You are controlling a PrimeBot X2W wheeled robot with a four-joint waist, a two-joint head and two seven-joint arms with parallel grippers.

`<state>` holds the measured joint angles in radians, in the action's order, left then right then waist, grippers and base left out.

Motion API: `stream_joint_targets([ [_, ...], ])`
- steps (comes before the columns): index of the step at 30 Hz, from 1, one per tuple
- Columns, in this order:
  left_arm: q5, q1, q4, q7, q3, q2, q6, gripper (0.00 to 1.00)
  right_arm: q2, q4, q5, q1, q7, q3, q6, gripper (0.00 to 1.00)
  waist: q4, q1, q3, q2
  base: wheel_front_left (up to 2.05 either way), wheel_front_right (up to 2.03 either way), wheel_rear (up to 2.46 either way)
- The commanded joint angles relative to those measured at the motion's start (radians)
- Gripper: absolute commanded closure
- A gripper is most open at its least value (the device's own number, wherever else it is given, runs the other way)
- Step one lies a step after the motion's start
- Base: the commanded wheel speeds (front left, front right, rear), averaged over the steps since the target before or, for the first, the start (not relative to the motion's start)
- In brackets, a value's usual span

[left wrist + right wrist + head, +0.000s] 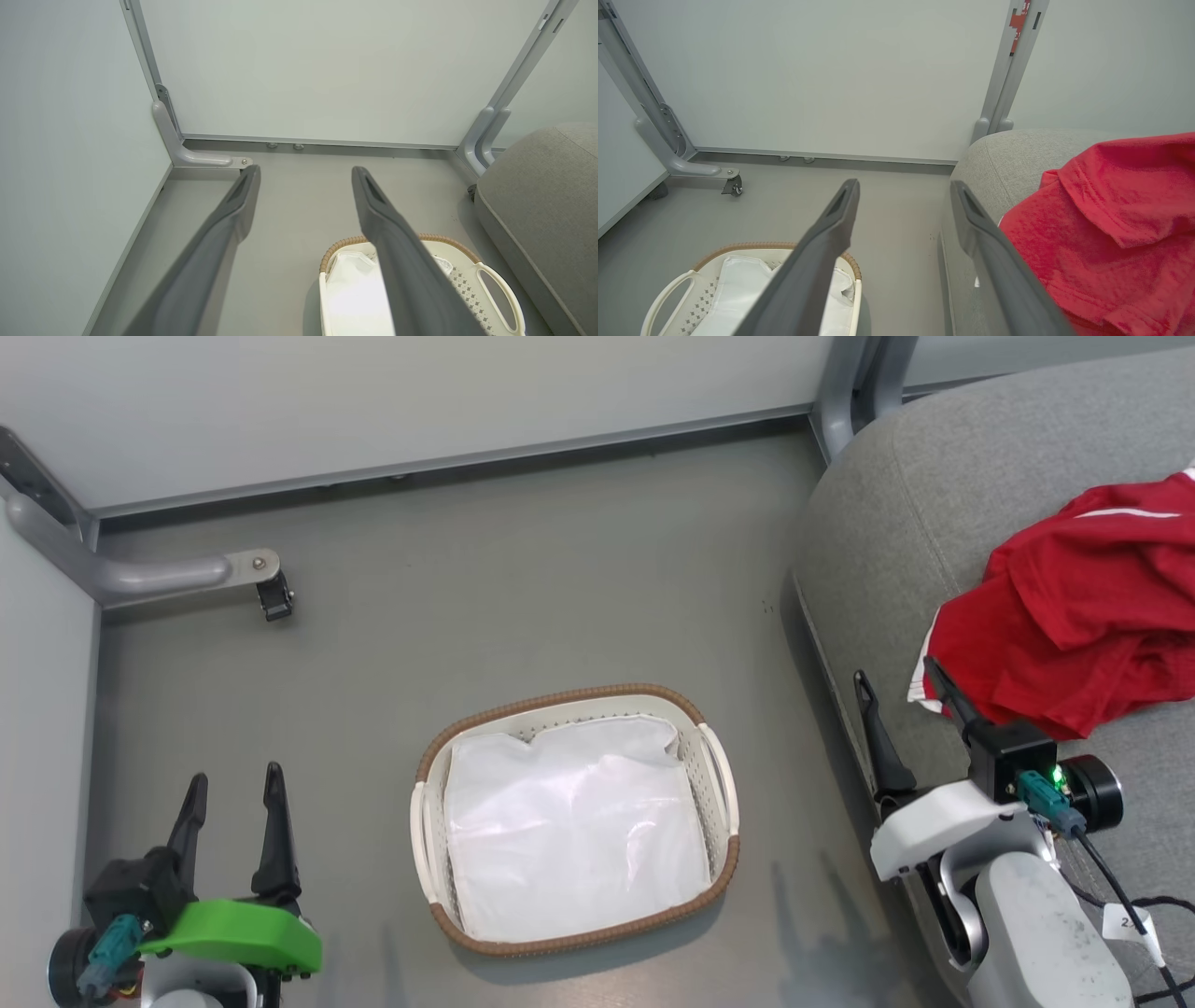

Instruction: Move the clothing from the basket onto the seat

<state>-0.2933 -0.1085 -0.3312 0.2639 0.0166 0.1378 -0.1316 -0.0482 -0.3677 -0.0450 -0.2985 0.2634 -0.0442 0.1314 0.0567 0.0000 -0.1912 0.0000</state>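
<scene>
Red soft-fabric garments (1083, 616) on grey woven sofa cushion (934, 504): probably limp, light; pinch a raised fold. Left gripper (235, 775), right gripper (894, 670): fingers spread, empty.

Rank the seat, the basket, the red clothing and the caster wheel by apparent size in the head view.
1. seat, though the frame cuts it off.
2. basket and clothing: they look alike, and the clothing runs off the edge, so they stay unranked.
3. caster wheel.
</scene>
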Motion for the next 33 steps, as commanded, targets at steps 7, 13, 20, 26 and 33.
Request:
stream_joint_targets([
  [7,0.019,0.074,-0.023,0.001,-0.005,-0.013,0.002,0.0,-0.005,-0.01,-0.021,0.066,0.002,-0.009,-0.001,0.0,-0.01,0.0,0.059,0.0,0.0,0.0,0.0],
  [13,0.005,0.079,-0.041,0.0,-0.018,-0.028,0.0,1.0,0.003,-0.021,-0.026,0.079,0.0,-0.011,0.0,1.0,-0.014,0.0,0.068,0.0,0.0,0.0,0.0],
  [20,-0.081,0.074,-0.052,-0.024,-0.013,-0.038,0.0,1.0,0.007,-0.038,-0.124,0.093,-0.03,0.005,0.0,1.0,-0.015,0.0,0.073,0.0,0.0,0.0,0.0],
  [26,-0.188,0.067,-0.04,-0.055,-0.003,-0.042,0.0,1.0,0.006,-0.021,-0.249,0.103,-0.059,0.017,0.0,1.0,-0.018,0.0,0.079,0.0,0.0,0.0,0.0],
  [33,-0.297,0.059,-0.027,-0.086,0.007,-0.046,0.0,1.0,0.005,-0.004,-0.377,0.113,-0.088,0.029,0.0,1.0,-0.02,0.0,0.085,0.0,0.0,0.0,0.0],
])
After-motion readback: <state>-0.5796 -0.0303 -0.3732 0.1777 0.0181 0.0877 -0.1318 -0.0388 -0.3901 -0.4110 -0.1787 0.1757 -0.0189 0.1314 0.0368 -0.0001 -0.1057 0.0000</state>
